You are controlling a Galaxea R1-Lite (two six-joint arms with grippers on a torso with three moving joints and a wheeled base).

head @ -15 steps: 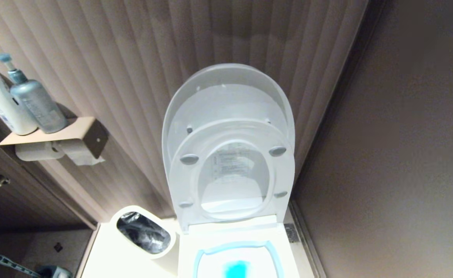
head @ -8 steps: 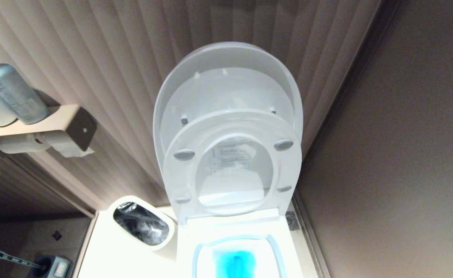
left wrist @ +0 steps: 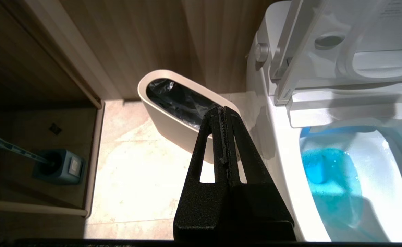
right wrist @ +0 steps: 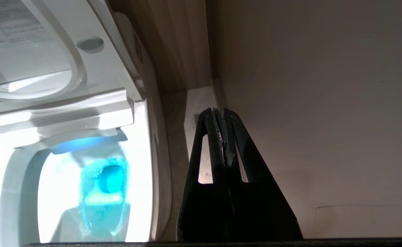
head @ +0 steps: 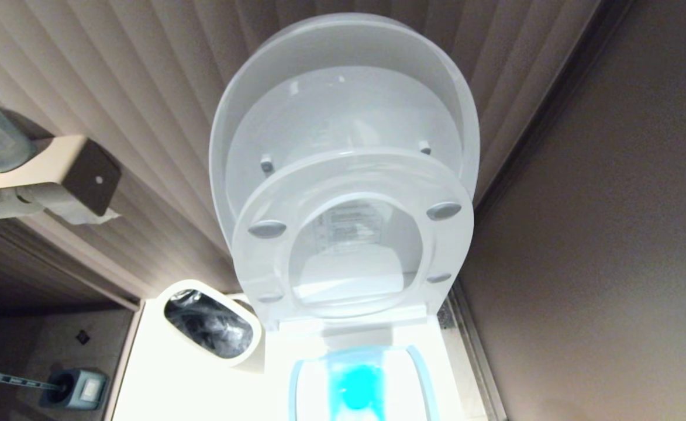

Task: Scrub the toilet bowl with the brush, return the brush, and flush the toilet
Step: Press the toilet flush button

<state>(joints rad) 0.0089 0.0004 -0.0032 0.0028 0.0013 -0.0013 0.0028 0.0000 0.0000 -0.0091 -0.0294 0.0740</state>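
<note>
- White toilet bowl (head: 357, 380) sits ahead of you, lid up; neither gripper shows in the head view.
- Your left gripper (left wrist: 224, 111), pressed together, has a blue-handled brush (left wrist: 14, 151) on its side.
- Your right gripper (right wrist: 219, 115), pinched empty, sees no brush.

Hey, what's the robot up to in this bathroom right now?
Nothing is being handled yet. The robot faces the large white glossy toilet bowl, whose seat and lid are raised and whose water is blue. The left gripper hangs shut and empty near the off-white oval waste bin with a black liner. The right gripper hangs shut and empty beside the bowl, near the wall. The only brush in view is a dark blue-handled one in its grey-blue holder, untouched on the floor to the left.
</note>
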